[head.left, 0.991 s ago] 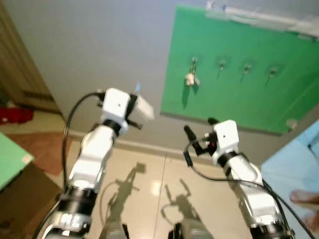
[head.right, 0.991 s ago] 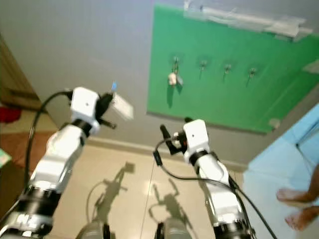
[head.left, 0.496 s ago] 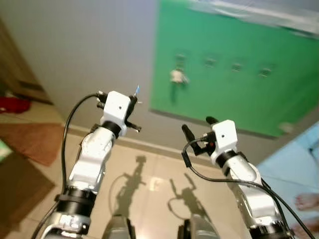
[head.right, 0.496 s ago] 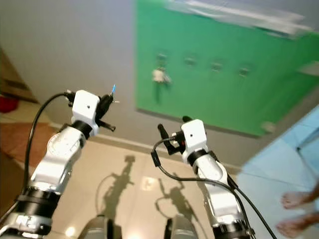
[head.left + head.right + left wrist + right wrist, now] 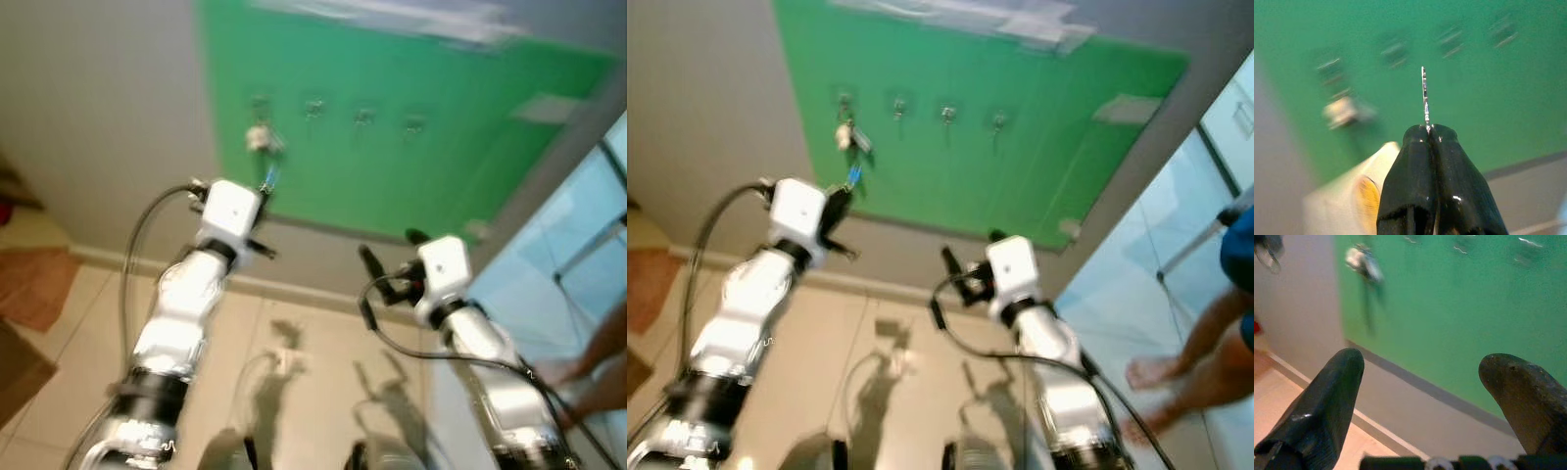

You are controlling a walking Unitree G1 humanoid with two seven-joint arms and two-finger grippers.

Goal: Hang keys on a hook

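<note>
Open air lay between the raised grippers and the green board (image 5: pixel 1019 147), with nothing in the way. On the row of four hooks, the leftmost hook (image 5: pixel 844 101) already carried a key bunch (image 5: pixel 844 135); the other three hooks (image 5: pixel 947 114) hung bare.

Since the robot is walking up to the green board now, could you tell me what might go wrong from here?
The left gripper pinches only the base of a thin metal key, so it could slip or twist. The four small wall hooks look blurred, so aiming may be off. The leftmost hook already carries a pale keyring, and a person's bare feet stand close on the right.
</note>
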